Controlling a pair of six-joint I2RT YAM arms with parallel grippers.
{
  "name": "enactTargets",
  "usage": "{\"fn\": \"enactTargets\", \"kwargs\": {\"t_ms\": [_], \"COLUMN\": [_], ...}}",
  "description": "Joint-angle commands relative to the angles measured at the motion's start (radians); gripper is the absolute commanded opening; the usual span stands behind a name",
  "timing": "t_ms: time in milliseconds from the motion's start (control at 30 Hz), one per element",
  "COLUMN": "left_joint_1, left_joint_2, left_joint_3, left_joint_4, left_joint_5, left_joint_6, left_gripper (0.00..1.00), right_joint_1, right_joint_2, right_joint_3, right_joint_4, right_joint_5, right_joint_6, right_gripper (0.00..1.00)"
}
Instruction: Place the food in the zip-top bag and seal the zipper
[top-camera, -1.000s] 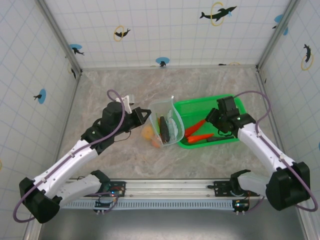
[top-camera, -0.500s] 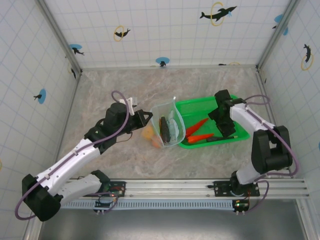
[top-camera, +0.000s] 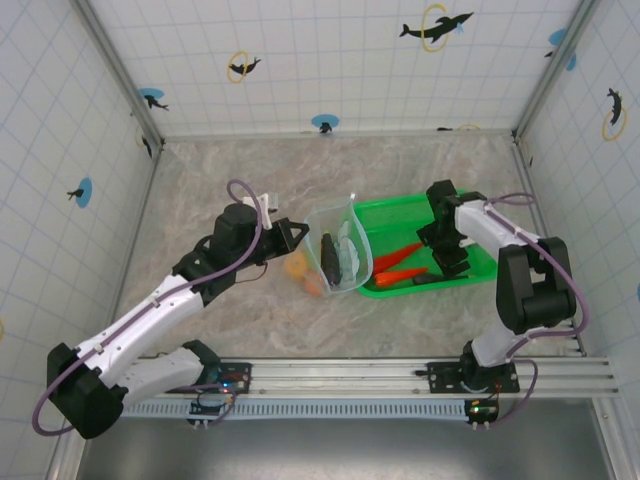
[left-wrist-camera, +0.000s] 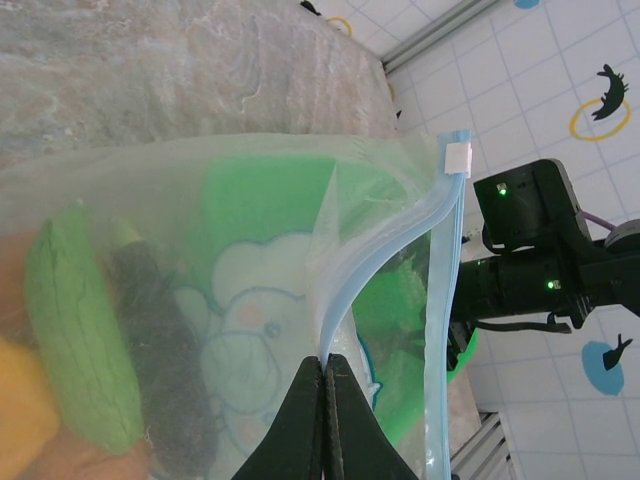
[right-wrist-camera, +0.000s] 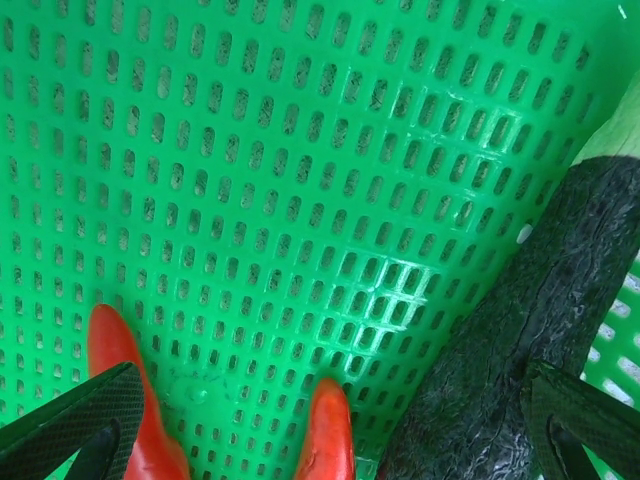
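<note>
Pinched shut, the left gripper clamps one lip of the zip-top bag at its mouth, right on the light-blue zipper. The zipper's two strips stand apart, so the mouth gapes. The bag stands near the middle of the tabletop, just left of the green basket, which lies toward the right edge. Through the clear film show a green cucumber, a dark long piece beside it and an orange round piece at the bottom. The right gripper hangs low inside the basket with its jaws spread wide, holding nothing. Two red-orange carrots and another dark stick lie on the basket floor, close under its fingers.
</note>
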Motion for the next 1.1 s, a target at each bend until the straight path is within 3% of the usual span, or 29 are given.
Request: {"fn": "enactTargets", "kwargs": {"t_ms": [0,200,433,633,833,1067], "left_joint_1": [0.001,0.001,0.001,0.001,0.001,0.001], "left_joint_2": [-0.021,-0.041,-0.043,-0.051,-0.047,0.001], "left_joint_3": [-0.012,-0.011,-0.009,-0.003,0.023,0.000], "left_joint_4": [0.011,-0.004,-0.013,-0.031,-0.062,-0.013], "left_joint_5": [0.008,-0.011,-0.019,-0.032,-0.063,-0.025], "left_joint_6": [0.006,0.005,0.002,0.015,0.078,0.144], "left_gripper": [0.00,0.00,0.00,0.00,0.00,0.00], "right_joint_1": [-0.019,-0.051,-0.051,-0.059,-0.076,-0.088], "right_joint_2": [0.039,0.062,0.076,0.034,0.103,0.105], "right_joint_3": [-0.065,-0.152,-0.106,-0.018,0.108,0.138], "right_joint_4": [0.008,0.131,0.197,0.106,-0.115,-0.219], "right_joint_5": [0.002,-0.038,-0.023,0.079,0.000,0.006], "right_joint_6": [0.033,0.029,-0.052,-0.132,-0.274,-0.186], "right_gripper": [0.99,0.94,0.88,0.88,0.96,0.99]}}
